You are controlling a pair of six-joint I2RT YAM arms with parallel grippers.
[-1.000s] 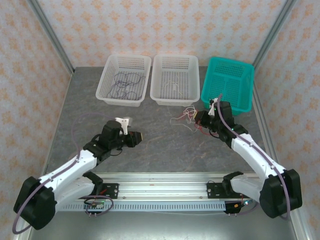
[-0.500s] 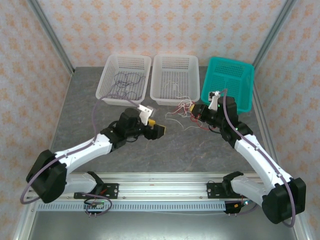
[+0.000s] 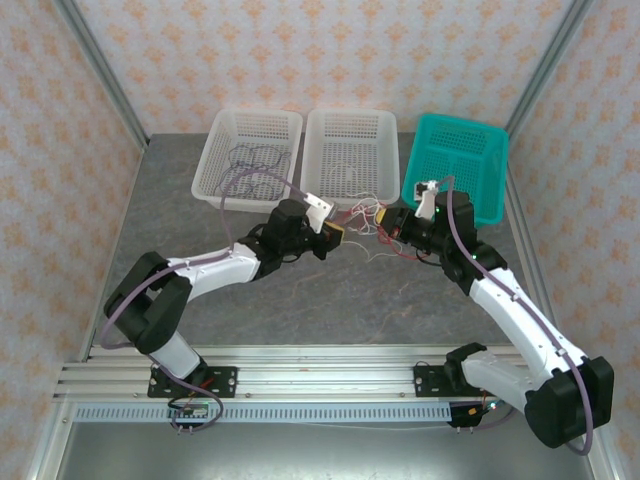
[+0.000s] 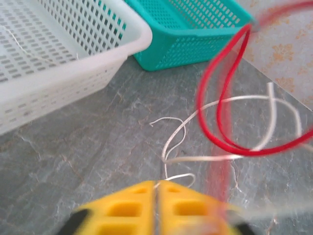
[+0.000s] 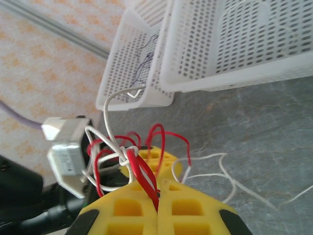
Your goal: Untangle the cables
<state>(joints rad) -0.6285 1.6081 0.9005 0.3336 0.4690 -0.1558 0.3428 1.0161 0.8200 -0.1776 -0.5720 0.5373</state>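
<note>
Your counter [image 3: 176, 221] carries three baskets along its far edge: the left white basket [image 3: 207, 165], holding coiled dark purple strands [image 3: 250, 165], the middle white basket [image 3: 310, 165], and the teal basket [image 3: 412, 165] toward the far right corner. The left arm [image 3: 215, 268] and right arm [image 3: 510, 305] both stretch inward and meet just in front of the middle white basket. Your left pincer [image 3: 335, 236] is nearly closed, with a white strand [image 4: 215, 157] running into the seam between its fingers. Your right pincer [image 3: 386, 226] is clamped tight on red strands [image 5: 144, 176]. The cables [image 3: 362, 218], a red and white tangle, span between the two pincers near the counter's far edge.
</note>
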